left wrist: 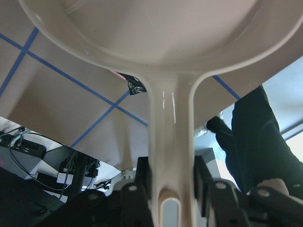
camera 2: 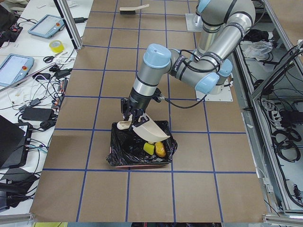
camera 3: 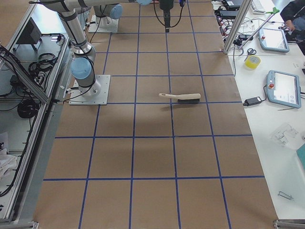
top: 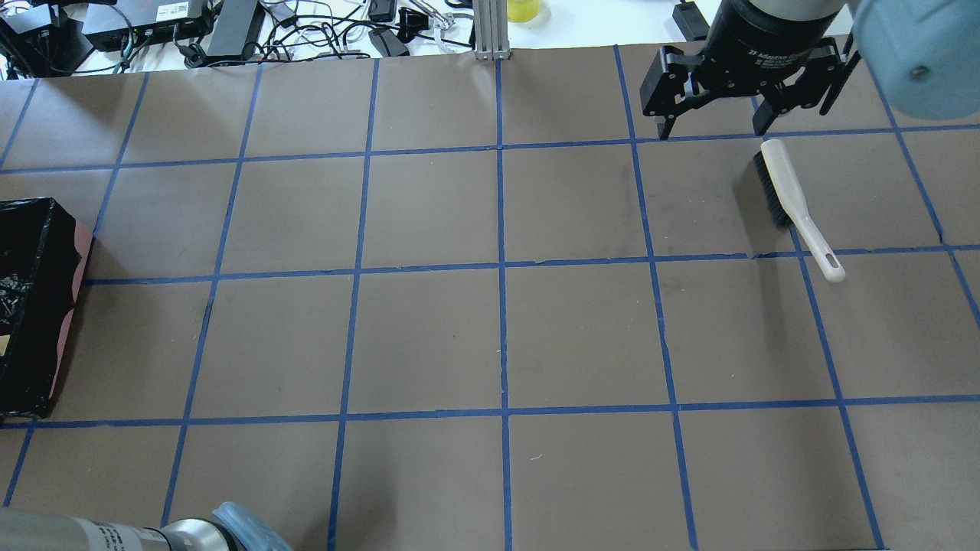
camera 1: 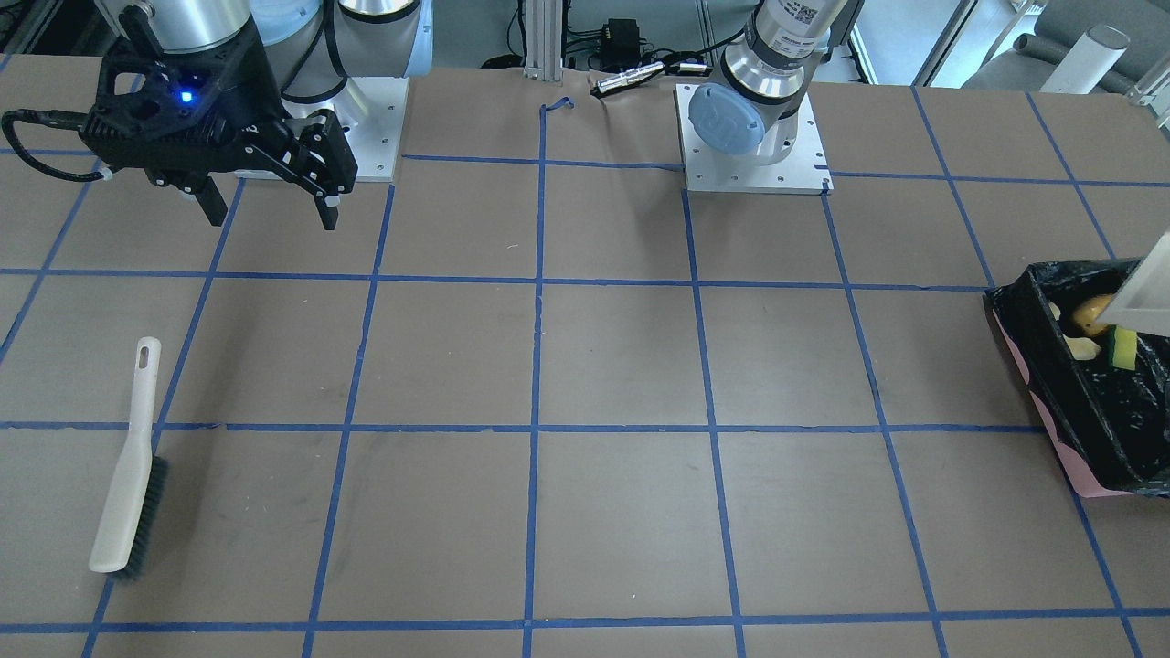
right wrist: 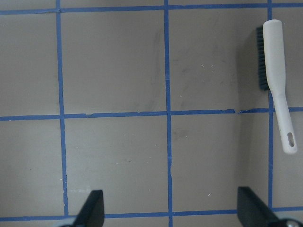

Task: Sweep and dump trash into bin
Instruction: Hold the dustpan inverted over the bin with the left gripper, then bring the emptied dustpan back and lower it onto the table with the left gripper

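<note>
Fingers [left wrist: 143,175] of the left gripper [left wrist: 171,178] clamp the dustpan [left wrist: 161,42] handle; the right gripper [top: 713,130] gapes wide, empty.

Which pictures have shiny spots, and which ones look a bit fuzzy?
Left wrist view: the dustpan is so close that it looks a bit soft, with white glare streaks on its handle. Front-facing view: the black bag lining the bin glints in small spots. Right wrist view: the brush is sharp, with a faint shadow beside it.

No words can be made out on the black body of the right claw [top: 712,132].
</note>
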You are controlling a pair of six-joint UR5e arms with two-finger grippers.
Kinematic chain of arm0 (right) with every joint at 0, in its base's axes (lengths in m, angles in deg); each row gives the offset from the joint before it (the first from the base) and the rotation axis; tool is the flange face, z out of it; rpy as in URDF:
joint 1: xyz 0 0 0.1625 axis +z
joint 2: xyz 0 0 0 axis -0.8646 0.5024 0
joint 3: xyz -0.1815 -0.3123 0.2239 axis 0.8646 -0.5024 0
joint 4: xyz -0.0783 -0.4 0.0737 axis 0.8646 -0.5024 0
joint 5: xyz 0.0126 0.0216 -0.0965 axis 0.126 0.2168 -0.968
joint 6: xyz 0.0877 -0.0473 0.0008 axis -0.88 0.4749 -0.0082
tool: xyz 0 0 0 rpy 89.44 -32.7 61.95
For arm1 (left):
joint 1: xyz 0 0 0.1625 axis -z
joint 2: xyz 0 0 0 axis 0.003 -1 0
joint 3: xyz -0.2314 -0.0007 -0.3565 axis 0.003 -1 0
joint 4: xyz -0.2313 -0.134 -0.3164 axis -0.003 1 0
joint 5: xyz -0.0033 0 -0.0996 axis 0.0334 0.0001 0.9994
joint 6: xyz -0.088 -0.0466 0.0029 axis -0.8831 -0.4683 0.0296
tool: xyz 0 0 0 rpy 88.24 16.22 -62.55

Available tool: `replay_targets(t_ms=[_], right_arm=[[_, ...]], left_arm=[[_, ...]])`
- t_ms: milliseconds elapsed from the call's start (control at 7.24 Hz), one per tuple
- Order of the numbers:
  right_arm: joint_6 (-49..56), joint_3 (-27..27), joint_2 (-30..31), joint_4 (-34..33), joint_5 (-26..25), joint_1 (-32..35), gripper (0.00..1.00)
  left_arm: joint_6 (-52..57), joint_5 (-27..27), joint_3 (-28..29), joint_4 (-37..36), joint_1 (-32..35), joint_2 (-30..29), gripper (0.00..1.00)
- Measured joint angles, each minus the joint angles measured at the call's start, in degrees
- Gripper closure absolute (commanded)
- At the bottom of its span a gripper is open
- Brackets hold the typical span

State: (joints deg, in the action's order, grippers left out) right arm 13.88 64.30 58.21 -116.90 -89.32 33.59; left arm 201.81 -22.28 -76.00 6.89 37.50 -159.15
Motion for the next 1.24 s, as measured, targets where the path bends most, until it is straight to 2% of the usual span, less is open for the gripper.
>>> replay_targets(t_ms=[276,552,829,1243], right_arm=[[0.0,0.0,0.0,0.0,0.0,0.0,0.0],[0.0,0.0,0.0,-0.1,0.1,0.0,0.0],[0.0,0.0,-0.1,0.0,-0.2,0.0,0.0],[0.0,0.0,-0.4,0.1,-0.8,0.1,0.0]], left_arm=[[-10.3,3.1,4.5,12.2,6.2,-0.1,1.0],[-25.3,5.9,5.4,17.9,12.4,-0.3,1.0],[-40.4,7.6,5.2,19.8,17.9,-2.1,1.0],[-56.6,7.6,5.0,19.9,25.4,-7.0,1.0]])
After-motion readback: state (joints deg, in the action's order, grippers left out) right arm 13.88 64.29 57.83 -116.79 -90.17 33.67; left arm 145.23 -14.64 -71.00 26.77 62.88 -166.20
